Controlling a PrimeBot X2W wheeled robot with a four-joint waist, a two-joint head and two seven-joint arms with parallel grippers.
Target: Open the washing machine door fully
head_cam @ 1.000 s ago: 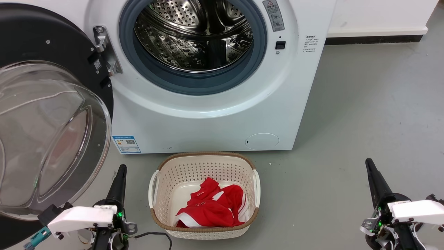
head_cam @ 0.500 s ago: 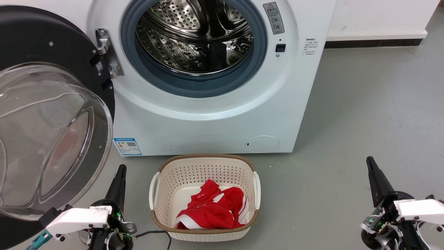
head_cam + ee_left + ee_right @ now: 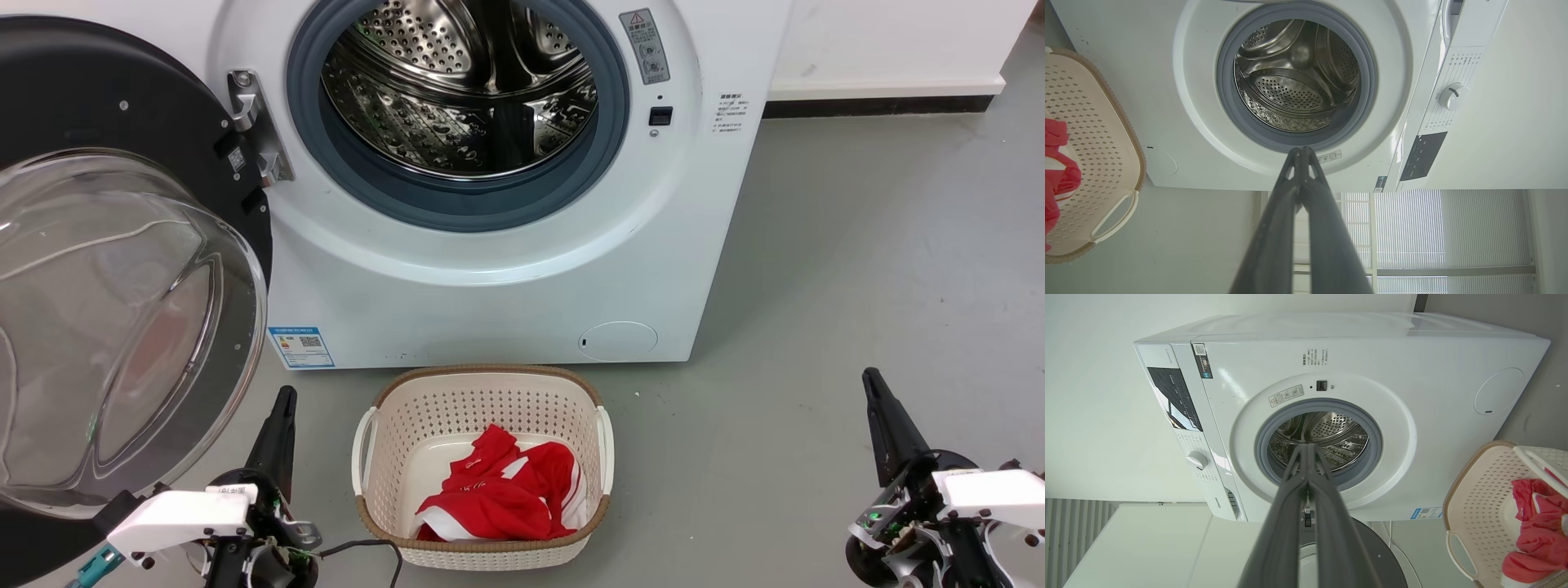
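— What do the arm ends look like?
— The left gripper [image 3: 285, 398] and the right gripper [image 3: 870, 377] each carry two long dark fingers [image 3: 1274, 228] that taper to a point, with small cut-out slots [image 3: 1290, 171] near the tips.
— And behind them?
— Angular white cover plates [image 3: 180, 514] studded with dark screws [image 3: 145, 562], set over black housings. On the left wrist a teal connector [image 3: 91, 565] sticks out and a black cable [image 3: 371, 549] loops away. A green light [image 3: 874, 516] glows on the right wrist.

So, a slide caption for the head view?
Washing machine door wide open; red clothes wait in the basket before it.
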